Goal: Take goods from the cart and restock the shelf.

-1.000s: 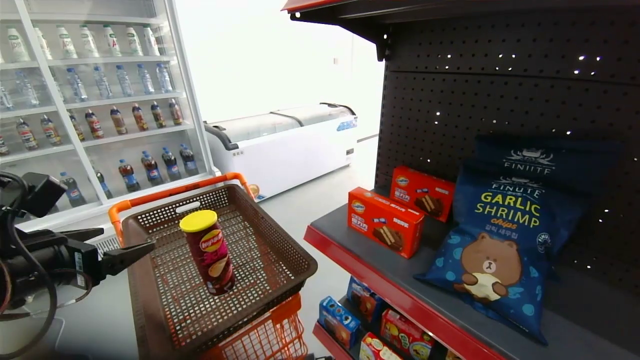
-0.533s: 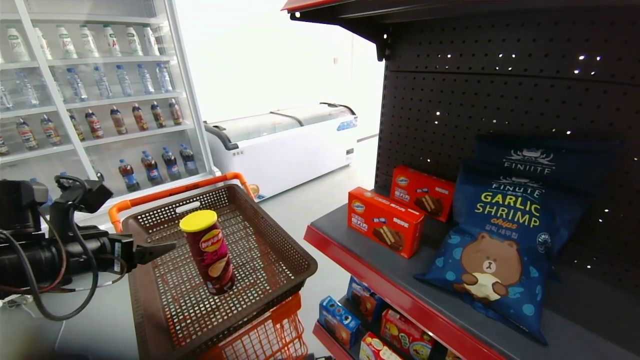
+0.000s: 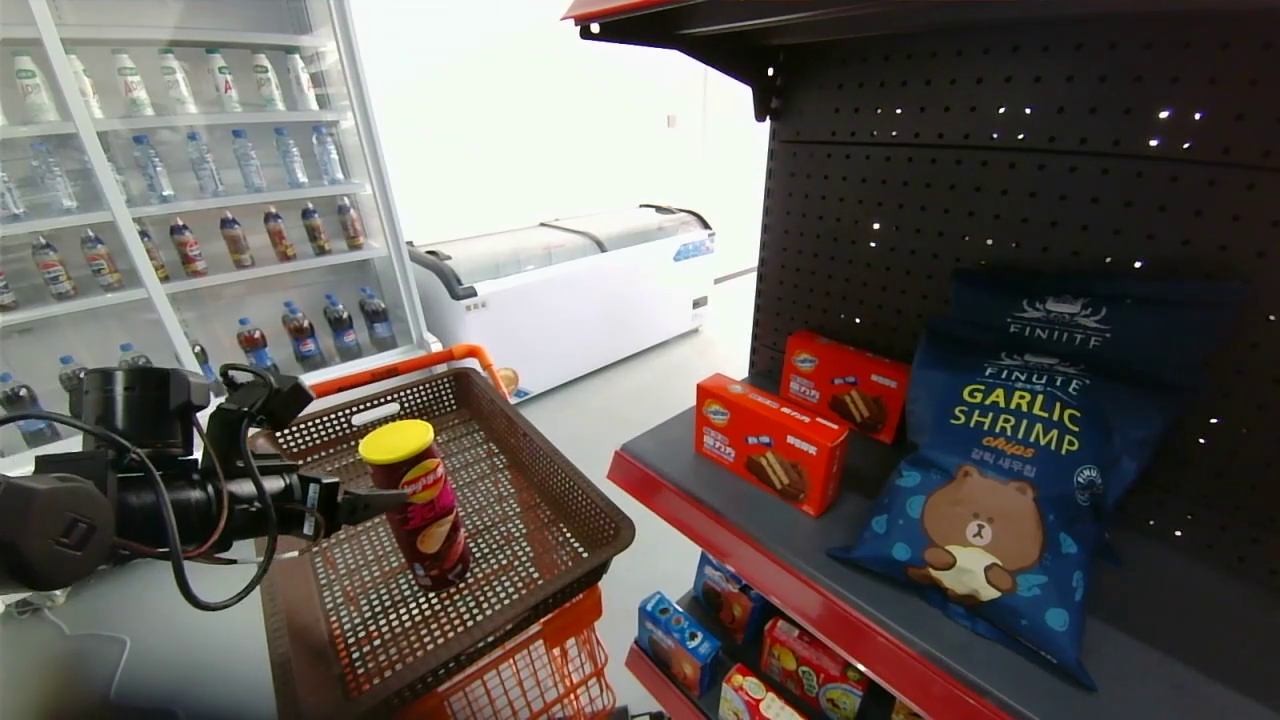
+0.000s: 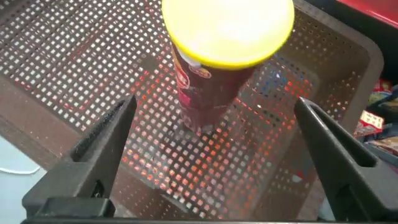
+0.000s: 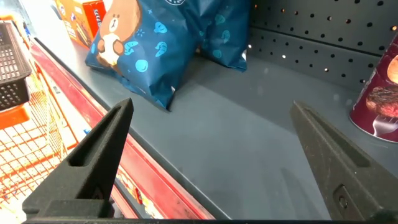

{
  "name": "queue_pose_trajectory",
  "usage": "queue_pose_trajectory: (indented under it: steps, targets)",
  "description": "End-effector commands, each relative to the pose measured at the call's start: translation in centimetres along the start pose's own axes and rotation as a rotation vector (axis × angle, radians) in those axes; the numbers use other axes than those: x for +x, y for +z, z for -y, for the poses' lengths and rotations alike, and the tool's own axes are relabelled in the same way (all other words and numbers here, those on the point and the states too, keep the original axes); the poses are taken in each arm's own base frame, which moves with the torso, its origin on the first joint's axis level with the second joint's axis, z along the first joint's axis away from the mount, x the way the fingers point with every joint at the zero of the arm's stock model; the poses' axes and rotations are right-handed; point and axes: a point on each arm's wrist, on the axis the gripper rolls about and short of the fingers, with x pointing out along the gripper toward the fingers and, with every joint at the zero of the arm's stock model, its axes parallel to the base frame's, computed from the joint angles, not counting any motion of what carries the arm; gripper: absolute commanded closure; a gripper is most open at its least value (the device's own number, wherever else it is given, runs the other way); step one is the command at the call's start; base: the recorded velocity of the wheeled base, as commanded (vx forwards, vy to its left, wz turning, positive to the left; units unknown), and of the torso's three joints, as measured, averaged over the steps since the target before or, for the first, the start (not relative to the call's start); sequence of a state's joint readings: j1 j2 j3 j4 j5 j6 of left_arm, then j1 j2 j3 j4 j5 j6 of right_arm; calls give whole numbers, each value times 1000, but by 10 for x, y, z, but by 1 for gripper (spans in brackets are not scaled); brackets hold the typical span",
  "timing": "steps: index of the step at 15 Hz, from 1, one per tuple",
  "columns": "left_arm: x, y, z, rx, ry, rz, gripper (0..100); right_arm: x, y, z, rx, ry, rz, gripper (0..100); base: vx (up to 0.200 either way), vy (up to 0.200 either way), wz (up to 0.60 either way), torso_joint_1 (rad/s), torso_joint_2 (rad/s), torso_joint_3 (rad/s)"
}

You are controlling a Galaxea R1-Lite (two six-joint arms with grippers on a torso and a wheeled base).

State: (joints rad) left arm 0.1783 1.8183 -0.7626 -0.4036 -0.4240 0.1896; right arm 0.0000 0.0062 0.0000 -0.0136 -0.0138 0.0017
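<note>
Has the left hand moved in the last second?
Yes. The left hand has advanced to the right, over the basket, up to the can, which has stayed put.

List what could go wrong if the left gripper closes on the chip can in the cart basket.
The chip can stands upright, unsupported, in the mesh basket; a nudge from one finger of the open left gripper could topple it. Gripped high, near the yellow lid, it may swing and catch the basket wall on lift-out.
</note>
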Motion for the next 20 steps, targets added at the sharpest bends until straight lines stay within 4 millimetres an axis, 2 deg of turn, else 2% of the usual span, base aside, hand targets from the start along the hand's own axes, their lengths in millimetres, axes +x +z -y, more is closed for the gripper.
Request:
queue_pose_trajectory:
  steps: [1, 12, 16, 20]
  targets:
    - [19, -5, -6, -4, -4, -18, 0, 0, 0, 0, 0, 0, 0, 0, 0, 0, 0, 0, 0, 0]
    - [82, -18, 6, 89, -41, 60, 0, 0, 0, 0, 0, 0, 0, 0, 0, 0, 0, 0, 0, 0]
    - [96, -27, 3, 94, -12, 62, 0, 0, 0, 0, 0, 0, 0, 0, 0, 0, 0, 0, 0, 0]
    - [102, -31, 1, 88, 4, 45, 0, 0, 0, 0, 0, 0, 0, 0, 0, 0, 0, 0, 0, 0]
